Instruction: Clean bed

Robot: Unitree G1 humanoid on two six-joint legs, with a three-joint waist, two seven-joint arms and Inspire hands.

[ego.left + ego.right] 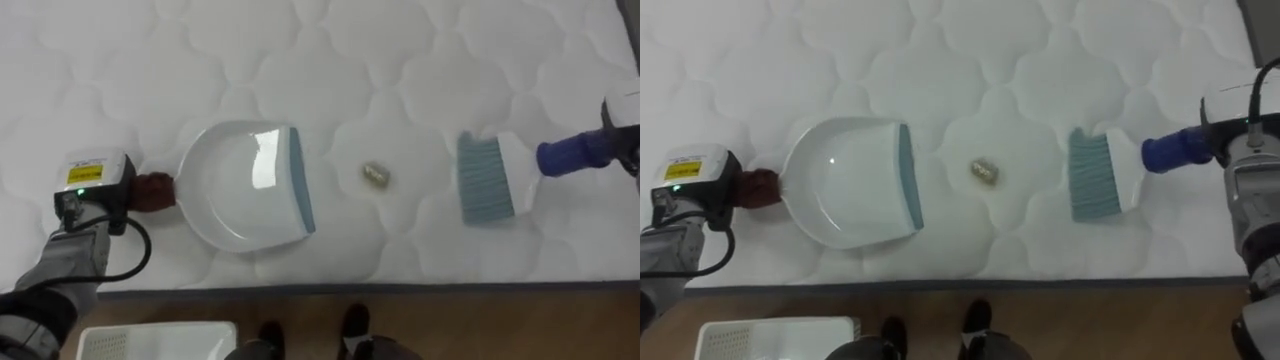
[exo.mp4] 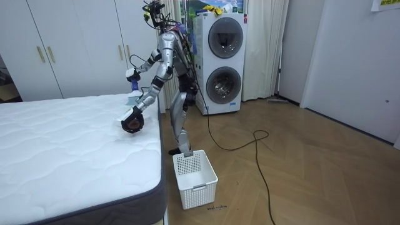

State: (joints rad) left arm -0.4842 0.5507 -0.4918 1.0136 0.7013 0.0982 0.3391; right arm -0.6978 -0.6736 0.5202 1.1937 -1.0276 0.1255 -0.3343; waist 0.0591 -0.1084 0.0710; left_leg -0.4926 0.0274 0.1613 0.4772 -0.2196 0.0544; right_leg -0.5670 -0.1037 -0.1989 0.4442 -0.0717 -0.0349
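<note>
Your left hand (image 1: 148, 192), lower left, is meeting the dustpan (image 1: 245, 185), your right hand (image 1: 1242, 150) the brush (image 1: 1102, 172); I cannot tell either grip.

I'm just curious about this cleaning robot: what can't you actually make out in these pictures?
Small scrap, eye views: too small to identify.
Dustpan handle's end, eye views: hidden under the robot's left wrist.
Brush handle's end: hidden behind its right wrist.
White basket, eye views: cut off by the bottom edge.
</note>
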